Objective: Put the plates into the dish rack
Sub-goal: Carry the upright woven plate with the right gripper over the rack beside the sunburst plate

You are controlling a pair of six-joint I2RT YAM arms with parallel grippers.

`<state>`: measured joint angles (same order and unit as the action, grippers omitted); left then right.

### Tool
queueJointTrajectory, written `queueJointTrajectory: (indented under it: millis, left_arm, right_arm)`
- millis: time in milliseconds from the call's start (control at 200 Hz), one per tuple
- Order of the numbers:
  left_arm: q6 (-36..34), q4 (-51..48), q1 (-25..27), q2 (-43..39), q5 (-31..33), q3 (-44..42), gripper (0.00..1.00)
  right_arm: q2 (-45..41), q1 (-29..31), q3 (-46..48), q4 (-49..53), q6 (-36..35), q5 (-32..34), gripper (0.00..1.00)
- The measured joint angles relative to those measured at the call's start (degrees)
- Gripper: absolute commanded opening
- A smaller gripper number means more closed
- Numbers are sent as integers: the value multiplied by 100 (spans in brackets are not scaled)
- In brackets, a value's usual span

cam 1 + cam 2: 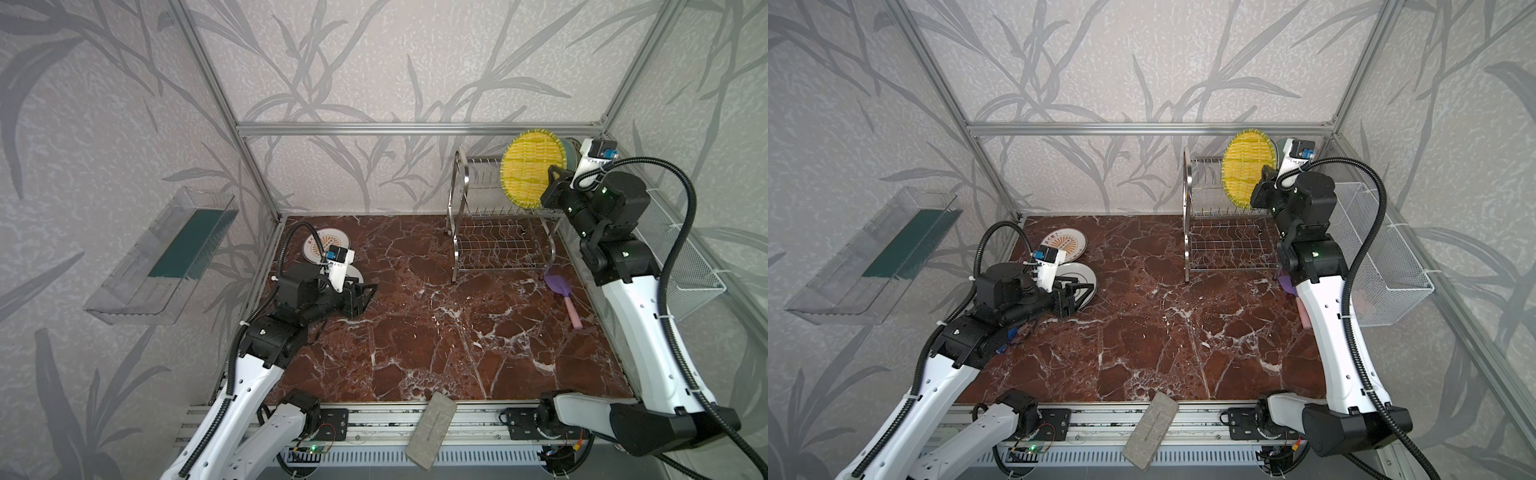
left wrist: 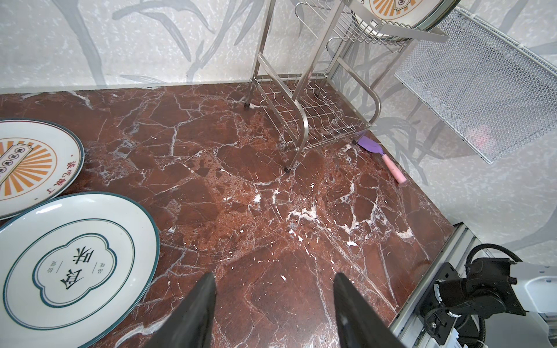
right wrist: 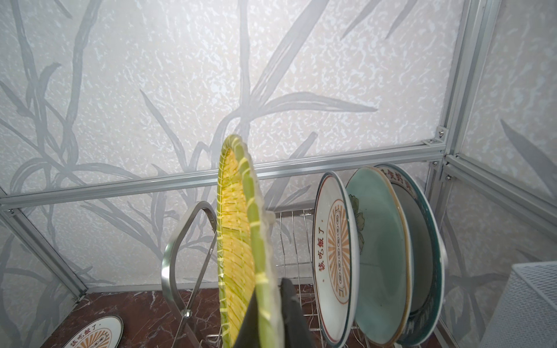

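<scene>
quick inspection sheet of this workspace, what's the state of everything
surface: marble tabletop, no spills seen
job's things: dish rack upper tier holds sunburst plate, mint plate and dark-rimmed plate upright; second sunburst plate and teal-rimmed plate lie flat on the tabletop
clutter: purple spatula by the rack's foot; grey block on the front rail
grippers: left gripper open, empty, beside the teal-rimmed plate; right gripper shut on yellow plate, upright over the upper tier
cables: black conduit loops along each arm, no snag seen
surroundings: clear tray on left wall; mesh basket on right wall
</scene>
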<state>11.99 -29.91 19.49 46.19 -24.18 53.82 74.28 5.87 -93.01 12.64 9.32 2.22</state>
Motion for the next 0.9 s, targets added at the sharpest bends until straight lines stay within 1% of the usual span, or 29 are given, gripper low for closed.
queueJointTrajectory:
  millis: [480,690,900]
  left_arm:
    - [7,48,-2,-4,-149,-79,60]
    - [63,133,-2,70,-308,-79,60]
    - [79,140,-9,175,-431,-79,60]
  right_arm:
    - [1220,0,-1150,142,-387,348,0]
    - [1609,26,-1394,299,-529,546,0]
    - [1910,199,-1495,341,-769,876,0]
